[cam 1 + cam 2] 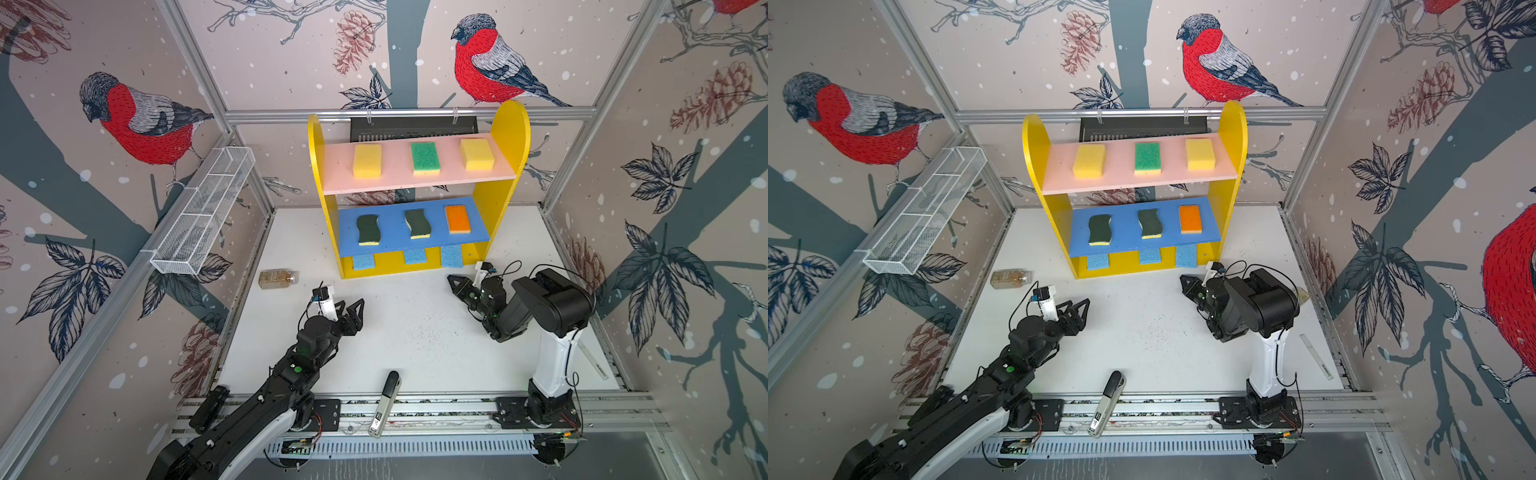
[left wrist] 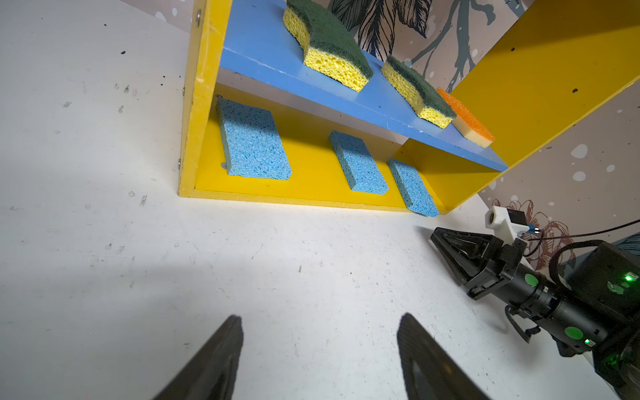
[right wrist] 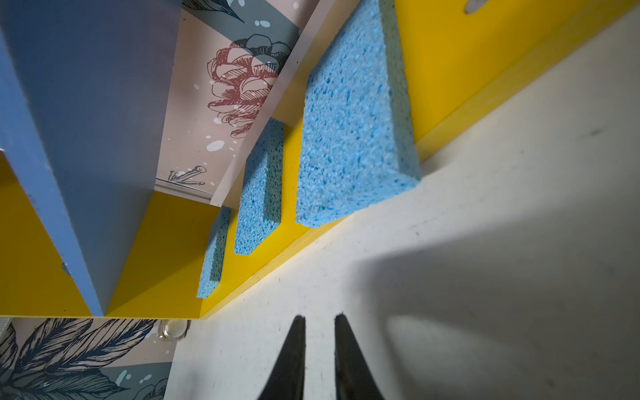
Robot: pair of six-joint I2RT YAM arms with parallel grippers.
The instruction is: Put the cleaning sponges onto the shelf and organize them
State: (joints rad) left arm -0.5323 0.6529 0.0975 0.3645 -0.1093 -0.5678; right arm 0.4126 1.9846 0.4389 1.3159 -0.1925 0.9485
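The right gripper [image 3: 319, 320], nearly closed and empty, sits near the shelf [image 1: 509, 137]; all nine sponges look placed, but the right blue one still needs pushing in.

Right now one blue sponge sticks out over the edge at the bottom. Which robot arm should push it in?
The right arm, probably. Its gripper sits just in front of that light blue sponge on the shelf, jaws nearly shut and empty. The left gripper is open, empty and farther away.
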